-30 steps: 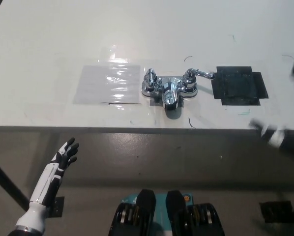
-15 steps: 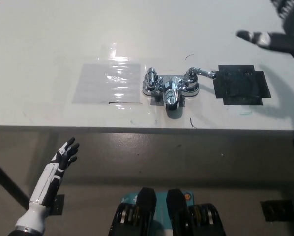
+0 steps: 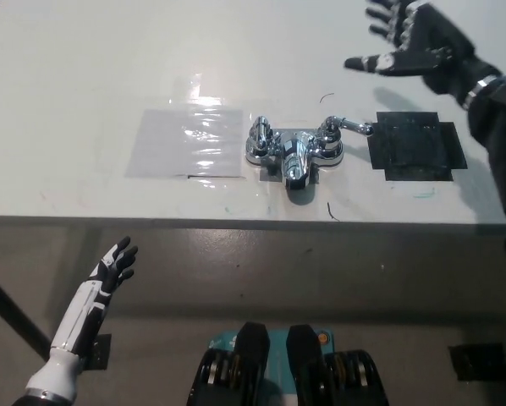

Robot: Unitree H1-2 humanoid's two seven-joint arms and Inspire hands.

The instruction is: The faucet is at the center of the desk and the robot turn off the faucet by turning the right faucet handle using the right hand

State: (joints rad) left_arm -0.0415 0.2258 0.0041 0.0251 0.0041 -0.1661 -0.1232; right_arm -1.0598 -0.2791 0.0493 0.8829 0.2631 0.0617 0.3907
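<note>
A chrome faucet (image 3: 293, 150) stands at the middle of the white desk (image 3: 84, 76), its spout pointing toward me. Its right handle (image 3: 344, 127) sticks out to the right, toward a black patch. The left handle (image 3: 259, 133) is upright. My black right hand (image 3: 414, 42) hovers above the desk, behind and to the right of the right handle, open with fingers spread, touching nothing. My white left hand (image 3: 112, 265) rests open below the desk's front edge at the lower left.
A black square patch (image 3: 415, 145) lies on the desk just right of the faucet. A clear plastic sheet (image 3: 186, 142) lies to its left. The desk's front edge (image 3: 236, 222) runs across the picture's middle, with floor below.
My right hand has come from the right edge near the desk front and moved back and leftward, now hovering open above the desk beyond the right handle. The left hand has not moved.
</note>
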